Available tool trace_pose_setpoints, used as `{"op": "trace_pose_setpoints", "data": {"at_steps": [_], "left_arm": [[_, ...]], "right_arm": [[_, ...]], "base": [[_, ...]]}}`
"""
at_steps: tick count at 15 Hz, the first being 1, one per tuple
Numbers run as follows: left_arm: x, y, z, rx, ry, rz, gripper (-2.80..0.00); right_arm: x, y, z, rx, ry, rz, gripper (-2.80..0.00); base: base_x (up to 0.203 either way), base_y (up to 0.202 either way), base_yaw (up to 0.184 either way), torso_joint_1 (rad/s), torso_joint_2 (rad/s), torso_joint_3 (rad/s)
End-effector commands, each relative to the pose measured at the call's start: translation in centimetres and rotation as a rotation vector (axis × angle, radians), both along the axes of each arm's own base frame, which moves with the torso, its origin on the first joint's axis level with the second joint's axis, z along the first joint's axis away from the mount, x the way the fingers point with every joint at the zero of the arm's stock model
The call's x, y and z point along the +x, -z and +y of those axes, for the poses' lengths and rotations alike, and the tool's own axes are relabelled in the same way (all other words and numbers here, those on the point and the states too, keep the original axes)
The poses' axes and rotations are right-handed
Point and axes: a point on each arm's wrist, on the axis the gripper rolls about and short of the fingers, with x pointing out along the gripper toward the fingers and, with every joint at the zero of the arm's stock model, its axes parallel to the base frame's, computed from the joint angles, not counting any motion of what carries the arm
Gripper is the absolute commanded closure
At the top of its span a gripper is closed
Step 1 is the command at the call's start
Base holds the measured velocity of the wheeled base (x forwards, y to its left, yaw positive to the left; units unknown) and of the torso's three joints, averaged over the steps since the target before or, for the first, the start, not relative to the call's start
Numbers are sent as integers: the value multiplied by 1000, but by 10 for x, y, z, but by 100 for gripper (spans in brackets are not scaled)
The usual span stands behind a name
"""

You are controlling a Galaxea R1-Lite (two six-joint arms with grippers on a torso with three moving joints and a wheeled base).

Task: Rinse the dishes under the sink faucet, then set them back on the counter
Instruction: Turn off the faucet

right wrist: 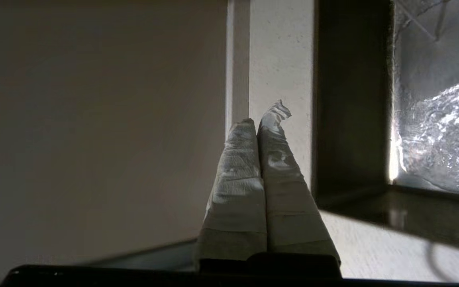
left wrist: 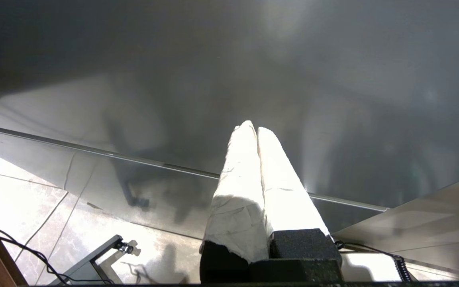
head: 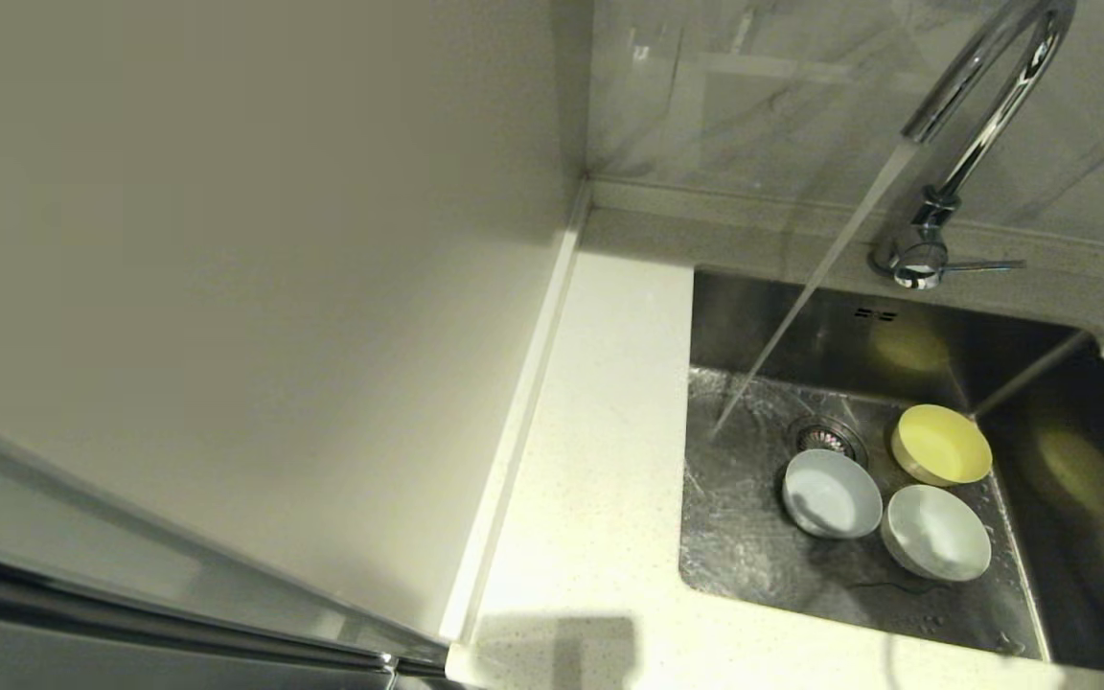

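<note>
Three dishes (head: 897, 498) sit in sink (head: 753, 556), right of frame; faucet (head: 954, 144) running. None returned to counter (head: 600, 479). Left gripper (left wrist: 256, 129) and right gripper (right wrist: 264, 119): jaws closed, empty.

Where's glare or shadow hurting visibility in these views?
Head view: yellow bowl reflects on the sink walls; a dark shadow falls on the near counter. Left wrist view: the shut left tool is blown out white. Right wrist view: right tool dim; wet basin glints.
</note>
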Motion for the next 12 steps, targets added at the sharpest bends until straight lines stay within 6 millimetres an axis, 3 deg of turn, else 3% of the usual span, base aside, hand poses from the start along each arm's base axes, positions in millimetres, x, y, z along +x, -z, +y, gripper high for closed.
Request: {"op": "trace_pose_setpoints", "data": {"at_steps": [1,5,8,10,12], "left_arm": [[0,0,0,-1,1,-3,0],[0,0,0,-1,-1,-3,0],[0,0,0,-1,0,-3,0],[0,0,0,-1,0,-5,0],[0,0,0,-1,0,-3,0]], "right_arm": [[56,13,-7,36,39,109,0],[120,40,-30,-352,201,117,0],[155,38,-37,-323,290,152,0],[172,46,-40,-320,323,187,0],[187,43,-43,-384,384,122,0]], "base": [[0,0,0,0,0,0],[0,0,0,0,0,0],[0,0,0,0,0,0],[0,0,0,0,0,0],[0,0,0,0,0,0]]}}
